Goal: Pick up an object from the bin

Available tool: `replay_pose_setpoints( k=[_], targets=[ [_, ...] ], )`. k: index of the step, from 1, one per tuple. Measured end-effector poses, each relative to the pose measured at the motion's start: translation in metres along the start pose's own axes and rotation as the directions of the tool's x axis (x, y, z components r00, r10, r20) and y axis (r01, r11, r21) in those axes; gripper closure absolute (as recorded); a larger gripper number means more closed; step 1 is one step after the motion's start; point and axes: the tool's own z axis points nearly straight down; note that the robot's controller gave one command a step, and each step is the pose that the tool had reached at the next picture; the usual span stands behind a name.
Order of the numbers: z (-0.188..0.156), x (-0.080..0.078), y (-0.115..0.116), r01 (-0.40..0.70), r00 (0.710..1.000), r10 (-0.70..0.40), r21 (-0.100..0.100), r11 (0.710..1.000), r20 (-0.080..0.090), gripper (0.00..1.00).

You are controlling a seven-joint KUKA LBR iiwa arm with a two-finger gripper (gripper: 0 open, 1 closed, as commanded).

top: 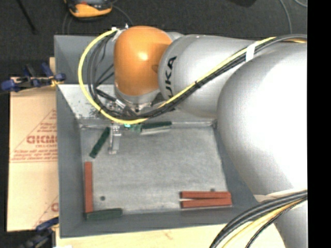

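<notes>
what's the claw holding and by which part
Nothing shows in the claw; it hangs beside a tilted dark green stick.

text: "uka", black letters | on: silver arm (232,102) | reads vertically

Grey bin (67,138); red-brown bars (205,199); dark-green bars (99,142); orange cover (137,58).

Green bar (156,125) partly under wrist cables (137,61); right of the bin (67,138) behind the arm (253,112)
</notes>
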Motion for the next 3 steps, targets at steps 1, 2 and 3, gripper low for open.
replay_pose_setpoints(
  k=[1,2,3],
  targets=[
    [-0.005,-0.002,-0.001,-0.003,1.0,0.004,-0.001,1.0,0.008,0.0],
    [0.025,-0.008,0.005,0.134,0.991,-0.134,0.0,0.991,0.018,0.0],
    [0.055,-0.003,0.023,0.515,0.857,-0.515,0.003,0.857,0.005,0.0]
  ],
)
